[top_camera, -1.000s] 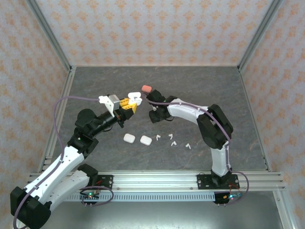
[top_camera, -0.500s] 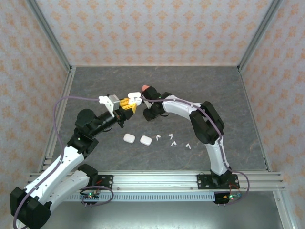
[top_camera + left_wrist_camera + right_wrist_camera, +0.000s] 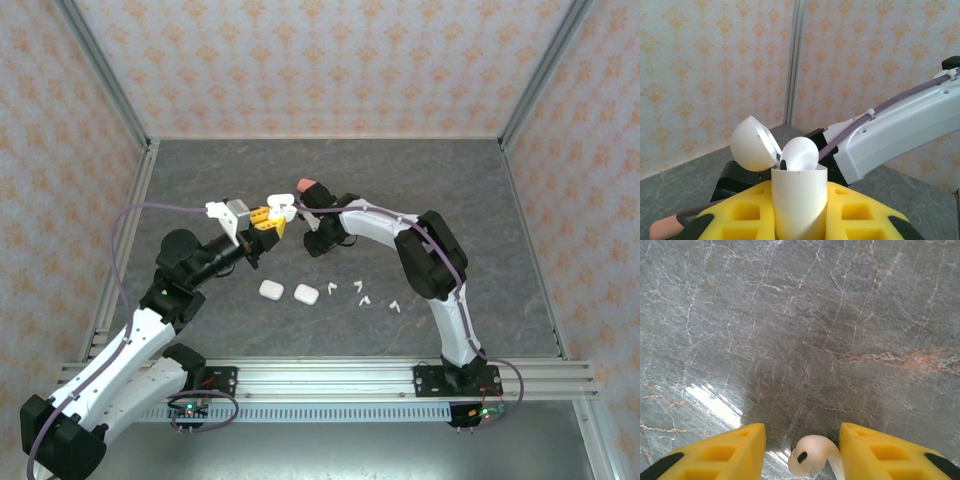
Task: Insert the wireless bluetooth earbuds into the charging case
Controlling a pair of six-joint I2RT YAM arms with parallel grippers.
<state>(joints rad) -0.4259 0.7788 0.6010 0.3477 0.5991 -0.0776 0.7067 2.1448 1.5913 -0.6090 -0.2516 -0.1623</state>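
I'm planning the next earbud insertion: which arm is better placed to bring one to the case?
The right. An earbud sits between the parted fingers of the right gripper. The left gripper is shut on the open charging case, holding it up with the lid flipped back.

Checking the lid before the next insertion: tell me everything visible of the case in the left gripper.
The charging case is glossy white plastic, a rounded body standing upright, clamped between the left gripper's yellow fingers. Its domed lid is hinged open, swung to one side. A white earbud pokes from the top.
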